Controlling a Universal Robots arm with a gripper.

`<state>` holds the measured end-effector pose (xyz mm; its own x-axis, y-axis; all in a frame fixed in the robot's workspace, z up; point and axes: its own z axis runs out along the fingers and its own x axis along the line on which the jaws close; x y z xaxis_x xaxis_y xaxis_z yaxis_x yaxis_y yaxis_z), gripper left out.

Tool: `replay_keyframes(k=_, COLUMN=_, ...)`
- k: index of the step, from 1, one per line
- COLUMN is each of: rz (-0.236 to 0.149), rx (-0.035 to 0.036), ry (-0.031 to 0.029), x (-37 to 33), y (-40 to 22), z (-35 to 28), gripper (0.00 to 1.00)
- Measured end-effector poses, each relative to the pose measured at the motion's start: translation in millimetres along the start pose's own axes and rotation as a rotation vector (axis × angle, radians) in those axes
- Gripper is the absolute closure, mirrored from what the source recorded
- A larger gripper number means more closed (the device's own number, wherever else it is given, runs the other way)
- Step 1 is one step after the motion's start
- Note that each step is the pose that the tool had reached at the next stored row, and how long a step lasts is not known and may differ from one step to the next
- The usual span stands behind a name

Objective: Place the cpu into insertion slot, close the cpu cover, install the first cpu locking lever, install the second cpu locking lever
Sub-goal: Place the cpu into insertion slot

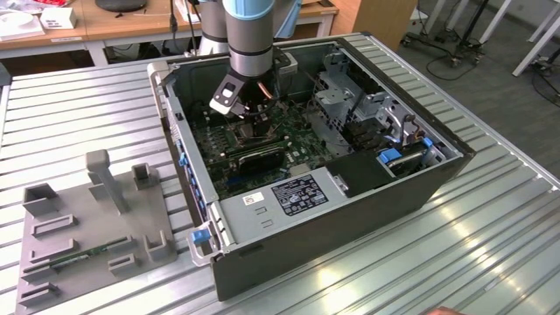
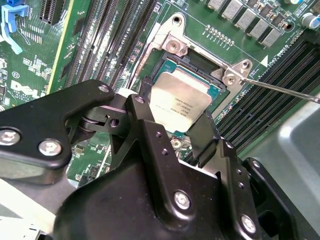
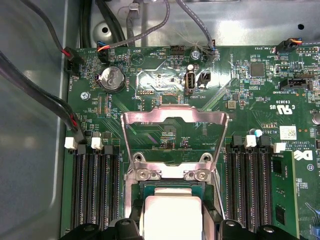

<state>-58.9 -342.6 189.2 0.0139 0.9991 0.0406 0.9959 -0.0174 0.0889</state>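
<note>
The pincer (image 2: 177, 107) grasps the cpu (image 2: 182, 97) by two opposite edges and holds it just over the insertion slot (image 2: 192, 59) on the green motherboard (image 3: 165, 80). The cpu cover (image 3: 145, 117) stands swung open at the slot's edge, inside the computer case (image 1: 350, 203) on the tabletop (image 1: 490, 249).

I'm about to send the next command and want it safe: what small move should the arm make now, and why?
Probably ease straight down a little before letting go. The gripper grips the cpu by two opposite edges over the insertion slot, and I cannot tell that it is fully seated. The cpu cover stands open, clear of the path.
</note>
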Motion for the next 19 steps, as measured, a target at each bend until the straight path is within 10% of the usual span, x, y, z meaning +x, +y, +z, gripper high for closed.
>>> replay_keyframes(k=19, rz=0.0, rx=-0.0001, ry=0.0002, x=0.1, y=0.3, z=-3.5, gripper=0.46)
